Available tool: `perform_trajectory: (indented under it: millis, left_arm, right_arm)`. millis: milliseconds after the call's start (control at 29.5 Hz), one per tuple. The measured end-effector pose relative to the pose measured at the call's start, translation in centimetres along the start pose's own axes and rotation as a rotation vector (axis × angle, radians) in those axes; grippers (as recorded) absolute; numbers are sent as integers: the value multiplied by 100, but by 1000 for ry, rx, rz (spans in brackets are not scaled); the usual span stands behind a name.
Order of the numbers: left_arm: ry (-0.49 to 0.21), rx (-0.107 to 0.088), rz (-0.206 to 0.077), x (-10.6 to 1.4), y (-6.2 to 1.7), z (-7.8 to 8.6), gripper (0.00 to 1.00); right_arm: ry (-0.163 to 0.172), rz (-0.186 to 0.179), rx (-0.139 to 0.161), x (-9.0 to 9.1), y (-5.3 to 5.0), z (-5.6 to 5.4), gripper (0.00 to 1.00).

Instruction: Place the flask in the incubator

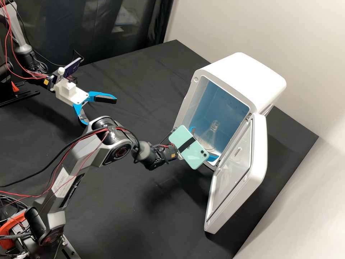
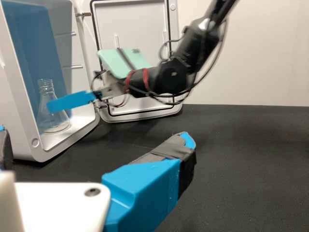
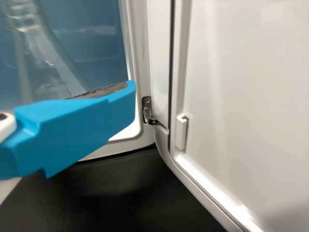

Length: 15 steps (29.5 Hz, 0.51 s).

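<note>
Currently on the desk: we find a white incubator with a blue interior, set toward the right side of the black surface.
Incubator door: we note it swung wide open, hanging from its hinge beside the chamber mouth, its inner face turned toward the arms.
Flask: we observe a clear conical flask standing upright on the chamber floor, inside the incubator, its narrow neck up. The left wrist view confirms it behind the white front frame.
Right claw: we see it at the chamber mouth with its two blue fingers spread apart. From above the flask appears between them. In the left wrist view one finger crosses in front of the flask's body. We cannot tell whether either finger touches the glass.
Right wrist view: we see one blue finger against the blue interior, just beside the hinge and the door.
Phone: we note a mint green phone strapped on the right arm's wrist, just behind the claw.
Left claw: we find it above the desk on the left, well apart from the incubator, fingers wide open and gripping nothing.
</note>
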Motion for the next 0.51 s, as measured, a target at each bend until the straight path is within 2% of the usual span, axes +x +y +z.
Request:
perform_trajectory:
  millis: [136,203,271,407,509]
  left_arm:
    - [38,-19,3,-15,-8,-26,100]
    - [52,-25,2,-26,-15,-37,100]
    - [60,-28,4,-26,-13,-44,100]
    - [60,-28,4,-26,-13,-44,100]
    - [60,-28,4,-26,-13,-44,100]
  right_arm:
    - [61,33,-9,-338,65,46,100]
    - [92,58,0,-505,96,67,100]
    - [108,78,13,-688,133,99,100]
    - [110,96,25,-937,148,177,100]
    - [119,77,53,-1101,177,225,100]
